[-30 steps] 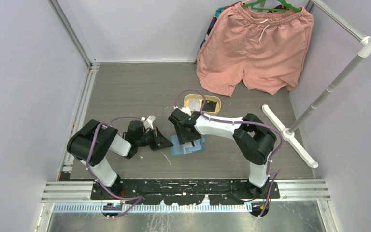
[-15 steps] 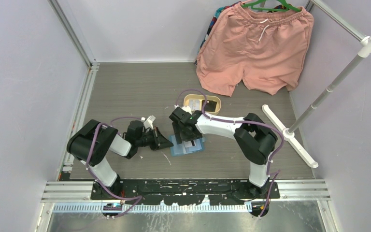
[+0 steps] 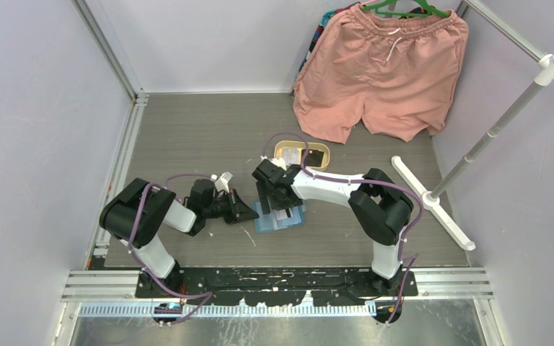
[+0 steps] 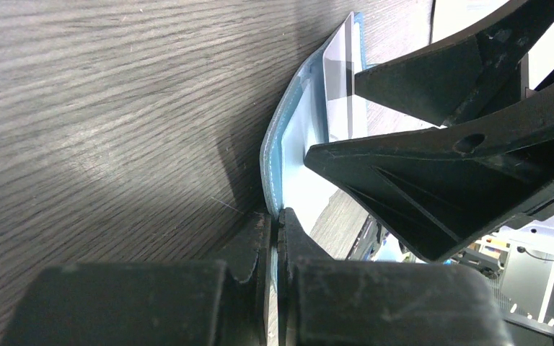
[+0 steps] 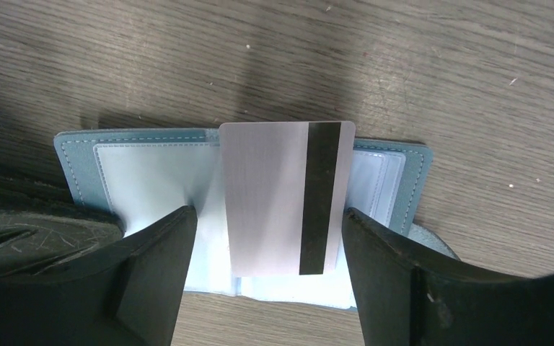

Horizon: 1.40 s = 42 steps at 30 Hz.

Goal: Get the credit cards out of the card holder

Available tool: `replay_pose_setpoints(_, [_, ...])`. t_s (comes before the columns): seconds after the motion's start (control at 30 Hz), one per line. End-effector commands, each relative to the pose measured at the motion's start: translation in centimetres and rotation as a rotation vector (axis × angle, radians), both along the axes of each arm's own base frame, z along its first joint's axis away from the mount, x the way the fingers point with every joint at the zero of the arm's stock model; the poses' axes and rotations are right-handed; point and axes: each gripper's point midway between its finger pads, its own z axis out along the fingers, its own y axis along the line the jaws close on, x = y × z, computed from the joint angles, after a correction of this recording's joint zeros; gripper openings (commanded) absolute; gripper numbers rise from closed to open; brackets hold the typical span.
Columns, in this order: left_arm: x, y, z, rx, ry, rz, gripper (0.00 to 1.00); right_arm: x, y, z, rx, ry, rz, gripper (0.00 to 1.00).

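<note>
My grey bench (image 3: 187, 137) has pink shorts (image 3: 375, 79) hanging at its 1 o'clock corner. A tan tray (image 3: 288, 151) sits near the middle. Just at 6 o'clock from the tray, the blue card holder (image 3: 280, 218) lies open. My left claw (image 4: 278, 220) is pinched tight on the holder's 9 o'clock edge. My right claw (image 5: 267, 216) is over the holder, its fingers wide apart, one on each side of a silver card (image 5: 285, 198) with a black stripe. They do not touch the card. The card lies on the holder, with one end poking past its edge.
</note>
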Motion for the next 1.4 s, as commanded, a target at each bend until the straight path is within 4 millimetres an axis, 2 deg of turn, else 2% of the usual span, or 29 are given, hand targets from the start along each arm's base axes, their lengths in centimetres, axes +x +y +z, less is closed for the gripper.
replay_pose_setpoints(0.0, [0.2, 0.9, -1.5, 0.076, 0.003, 0.022, 0.00, -0.2, -2.5, -2.2, -0.098, 0.022, -0.046, 0.80])
replay_pose_setpoints(0.23, [0.2, 0.9, -1.6, 0.079, 0.006, 0.023, 0.00, 0.0, -2.7, -2.2, -0.116, 0.016, -0.043, 0.82])
replay_pose_setpoints(0.47, [0.1, 1.0, -1.7, 0.080, 0.009, 0.022, 0.00, -0.5, -2.4, -3.1, -0.097, 0.047, -0.043, 0.73])
replay_pose_setpoints(0.5, [0.1, 1.0, -1.7, 0.080, 0.008, 0.022, 0.00, -0.6, -2.4, -3.2, -0.096, 0.051, -0.041, 0.71])
replay_pose_setpoints(0.63, [0.1, 1.0, -1.8, 0.081, 0.012, 0.021, 0.00, -0.7, -2.3, -3.2, -0.089, 0.055, -0.038, 0.51])
replay_pose_setpoints(0.77, [0.1, 0.9, -1.8, 0.079, 0.011, 0.021, 0.00, -0.7, -2.4, -3.2, -0.092, 0.053, -0.037, 0.44])
replay_pose_setpoints(0.83, [0.1, 1.0, -1.9, 0.080, 0.014, 0.022, 0.00, -0.7, -2.4, -3.0, -0.090, 0.051, -0.038, 0.32])
replay_pose_setpoints(0.9, [0.1, 1.0, -1.9, 0.079, 0.015, 0.021, 0.00, -0.5, -2.3, -2.6, -0.087, 0.042, -0.040, 0.22])
replay_pose_setpoints(0.93, [0.1, 1.0, -1.9, 0.080, 0.014, 0.022, 0.00, -0.4, -2.3, -2.3, -0.085, 0.035, -0.040, 0.20])
replay_pose_setpoints(1.2, [0.1, 0.9, -2.0, 0.074, 0.014, 0.020, 0.00, 0.8, -2.4, 0.3, -0.072, -0.012, -0.046, 0.20])
replay_pose_setpoints(1.37, [0.1, 0.9, -1.9, 0.072, 0.014, 0.019, 0.00, 2.0, -2.3, 2.6, -0.059, -0.054, -0.059, 0.20])
